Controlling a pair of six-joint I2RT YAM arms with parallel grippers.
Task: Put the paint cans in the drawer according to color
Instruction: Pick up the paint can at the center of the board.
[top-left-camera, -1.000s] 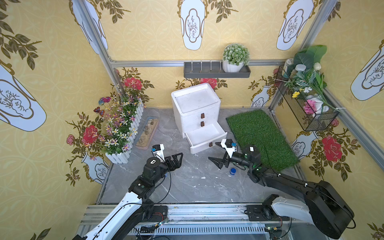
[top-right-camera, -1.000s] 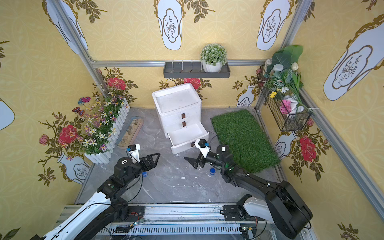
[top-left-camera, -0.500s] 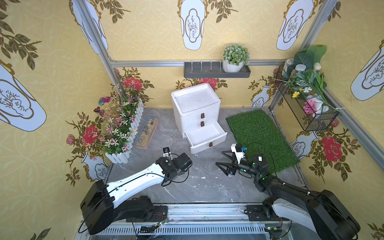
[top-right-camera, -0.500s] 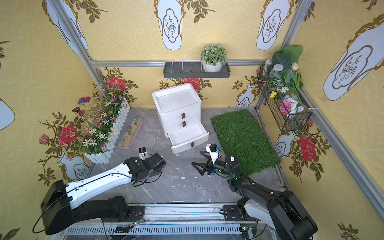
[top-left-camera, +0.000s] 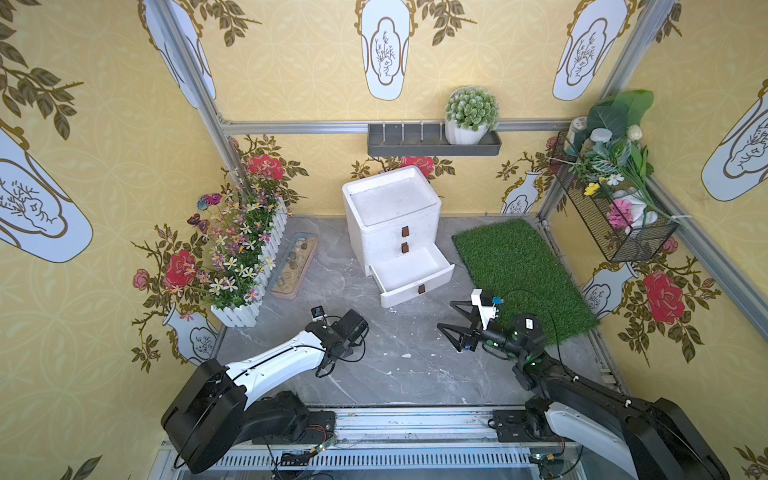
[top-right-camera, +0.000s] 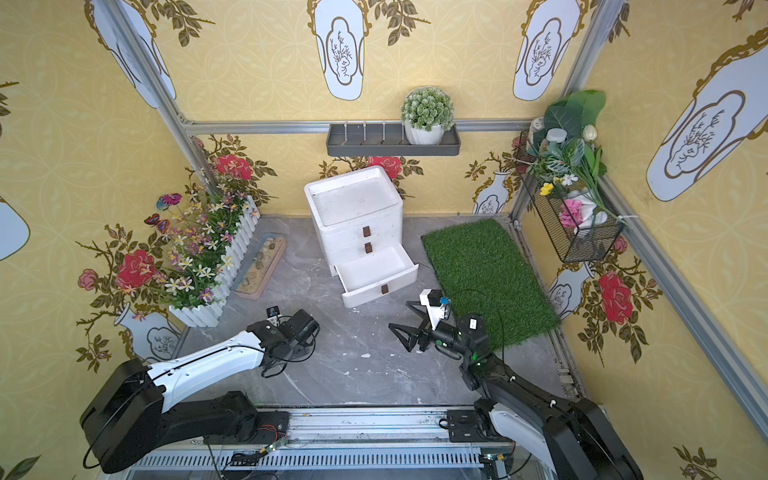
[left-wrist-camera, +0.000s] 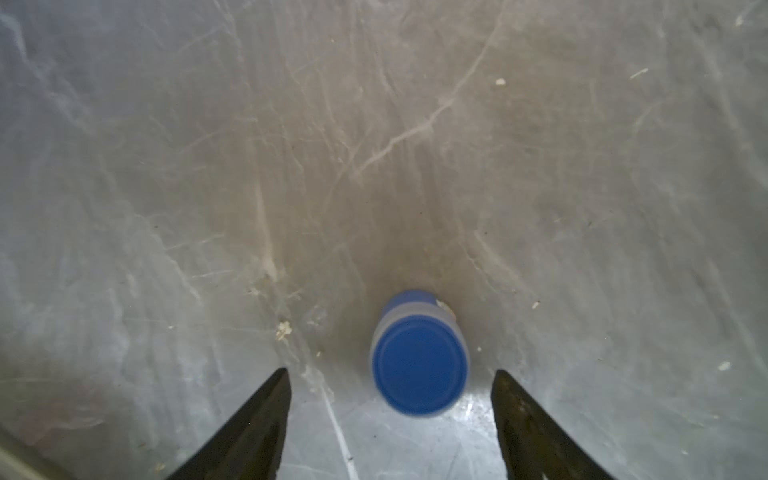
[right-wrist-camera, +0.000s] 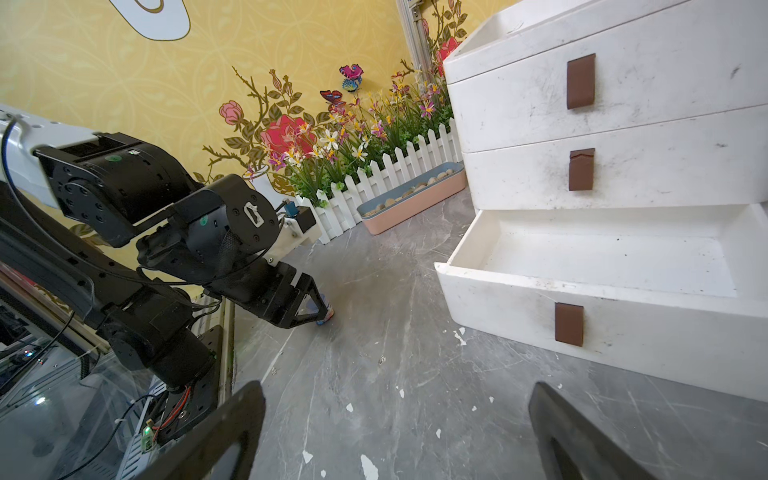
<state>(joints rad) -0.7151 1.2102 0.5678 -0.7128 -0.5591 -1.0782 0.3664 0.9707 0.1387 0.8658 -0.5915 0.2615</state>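
Blue, and standing upright on the grey marbled desk (left-wrist-camera: 415, 124): a paint can (left-wrist-camera: 419, 361), lid up, sits right between the left jaws. Those jaws are partly open, one black fingertip (left-wrist-camera: 266, 411) on each side, and there's a gap both ways. Nothing is touching the can and nothing is gripped, though it stands nearer one tip than the other. From the right wrist view, the same can just peeks out past the down-tilted left jaws. In both top views the left arm (top-left-camera: 282, 361) hides it. Over to the right jaws: spread wide, empty, held above the desk, well apart from the left jaws. Ahead of them stands the white drawer chest (top-left-camera: 392, 208), its bottom drawer (right-wrist-camera: 498, 307) pulled out and the two above it shut. A green turf mat (top-left-camera: 519, 266) lies beside the right jaws.
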